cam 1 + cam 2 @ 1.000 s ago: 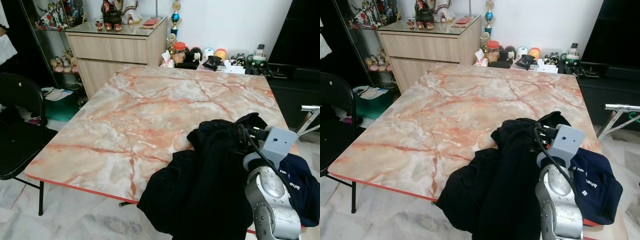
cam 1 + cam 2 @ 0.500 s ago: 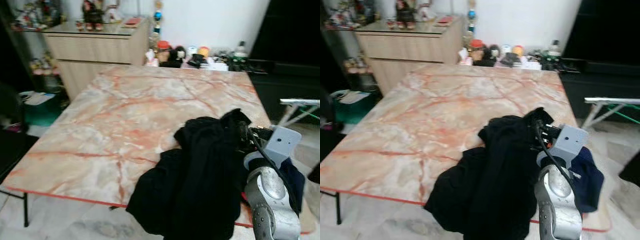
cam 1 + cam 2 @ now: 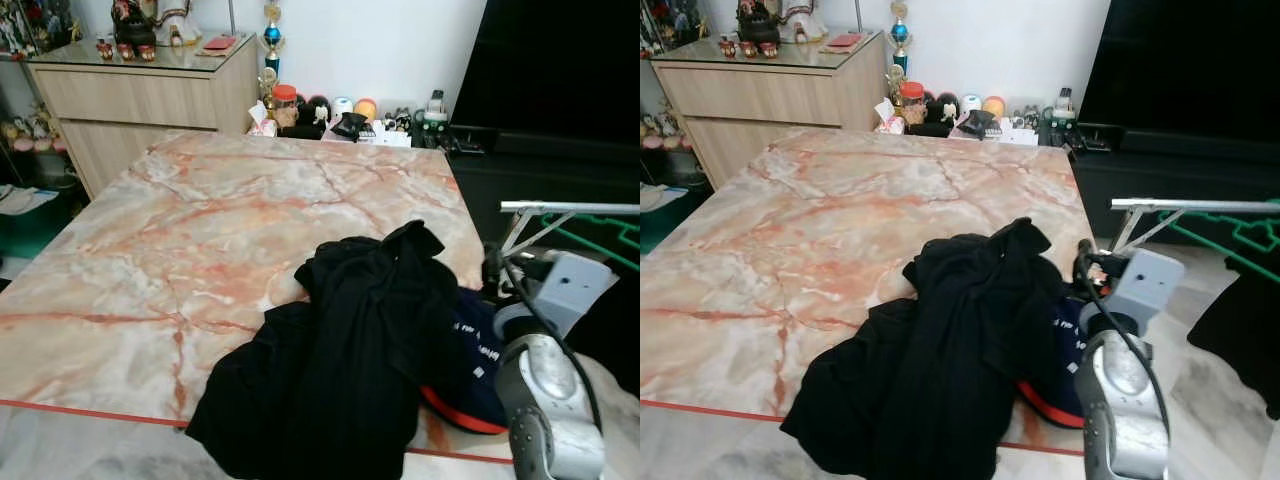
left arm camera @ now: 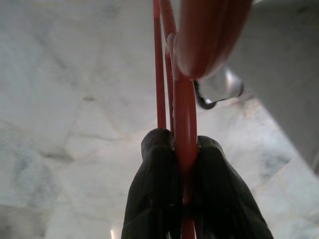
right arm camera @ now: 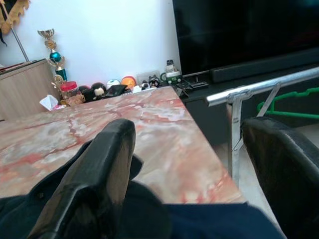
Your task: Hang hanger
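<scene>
A red hanger (image 4: 184,124) runs between the black fingers of my left gripper (image 4: 185,145), which is shut on it above a pale marble floor. My right gripper (image 5: 192,134) is open, its fingers (image 5: 107,164) wide apart and holding nothing. It hovers at the right edge of the marble table (image 3: 200,230), and my right arm (image 3: 545,400) rises from below. A black garment (image 3: 350,350) lies heaped on the table's near right part, over a navy garment (image 3: 475,350) with red trim. A metal rack rail (image 3: 570,208) stands to the right of the table.
A green hanger (image 5: 279,97) hangs under the rack rail. A large black TV unit (image 3: 560,70) fills the back right. Small jars and toys (image 3: 340,115) crowd the table's far edge, and a wooden cabinet (image 3: 140,95) stands at the back left.
The head view has swung to the right, bringing the rack rail into sight. My right gripper has come away from the black garment and now sits beside it at the table's right edge.
</scene>
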{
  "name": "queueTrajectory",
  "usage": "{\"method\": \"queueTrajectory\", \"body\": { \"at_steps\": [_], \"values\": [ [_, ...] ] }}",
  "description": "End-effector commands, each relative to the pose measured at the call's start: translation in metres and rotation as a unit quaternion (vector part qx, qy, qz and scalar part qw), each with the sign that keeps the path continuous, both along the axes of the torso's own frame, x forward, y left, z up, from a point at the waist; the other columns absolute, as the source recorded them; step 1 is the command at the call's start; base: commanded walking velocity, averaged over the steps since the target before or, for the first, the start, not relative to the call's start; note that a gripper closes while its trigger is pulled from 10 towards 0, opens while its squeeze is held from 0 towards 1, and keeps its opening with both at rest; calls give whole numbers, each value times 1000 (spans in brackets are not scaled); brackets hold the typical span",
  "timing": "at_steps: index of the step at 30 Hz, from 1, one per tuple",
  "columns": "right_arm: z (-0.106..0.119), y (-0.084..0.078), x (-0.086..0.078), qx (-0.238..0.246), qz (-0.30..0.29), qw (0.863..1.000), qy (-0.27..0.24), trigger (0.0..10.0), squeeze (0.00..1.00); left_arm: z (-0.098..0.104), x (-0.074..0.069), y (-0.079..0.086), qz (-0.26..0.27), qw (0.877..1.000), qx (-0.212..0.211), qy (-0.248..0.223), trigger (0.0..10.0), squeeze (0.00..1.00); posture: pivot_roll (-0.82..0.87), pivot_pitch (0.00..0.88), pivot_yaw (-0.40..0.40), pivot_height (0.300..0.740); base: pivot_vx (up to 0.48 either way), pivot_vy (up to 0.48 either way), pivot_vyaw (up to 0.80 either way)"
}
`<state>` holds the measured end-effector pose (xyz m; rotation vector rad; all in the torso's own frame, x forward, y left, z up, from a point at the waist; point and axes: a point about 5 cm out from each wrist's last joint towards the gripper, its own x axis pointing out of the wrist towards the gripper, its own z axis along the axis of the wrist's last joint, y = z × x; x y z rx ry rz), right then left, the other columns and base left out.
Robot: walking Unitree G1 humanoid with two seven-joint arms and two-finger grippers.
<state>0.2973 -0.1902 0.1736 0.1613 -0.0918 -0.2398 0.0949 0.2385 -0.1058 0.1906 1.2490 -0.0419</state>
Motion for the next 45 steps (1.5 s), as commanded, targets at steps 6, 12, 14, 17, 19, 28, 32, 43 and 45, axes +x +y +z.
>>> {"method": "queueTrajectory", "body": {
  "at_steps": [6, 12, 14, 17, 19, 28, 32, 43, 45],
  "values": [
    [3, -10, 1, -4, -16, 1000, -7, 10000, 0, -6, 4, -30, -21, 1000, -16, 3, 10000, 0, 11, 0, -3, 740, 0, -480, 0],
    [7, -10, 3, -13, -10, 1000, -19, 10000, 0, -6, 7, -34, -21, 1000, -19, 2, 10000, 0, 15, 17, -7, 740, 0, -480, 0],
    [9, -12, 3, -15, -15, 999, -27, 10000, 0, -6, 7, -34, -21, 1000, -18, 2, 10000, 0, 14, 21, -7, 740, 0, -480, 0],
    [11, -14, 3, -15, -17, 999, -29, 10000, 0, -6, 7, -34, -21, 1000, -18, 3, 10000, 0, 12, 28, -7, 740, 0, -480, 0],
    [9, -16, 3, -10, -23, 999, -26, 10000, 0, -5, 8, -32, -21, 1000, -19, 3, 10000, 0, 8, 37, -8, 740, 0, -480, 0],
    [4, -19, 1, -7, -35, 999, -21, 10000, 0, -4, 8, -27, -20, 1000, -18, 5, 10000, 0, -7, 48, -2, 740, 0, -480, 0],
    [-2, -24, 1, -8, -49, 999, -10, 10000, 0, -4, 9, -27, -19, 1000, -17, 4, 10000, 0, -14, 46, -11, 740, 0, -480, 0],
    [-95, -24, -7, -43, -9, 990, 131, 10000, 0, -5, 8, -28, -18, 1000, -17, 4, 10000, 0, -29, 42, -8, 740, 0, -480, 0],
    [-139, -19, -15, -52, 23, 977, 205, 10000, 0, -4, 9, -28, -20, 1000, -16, 2, 10000, 0, -35, 36, -6, 740, 0, -480, 0]
  ]
}}
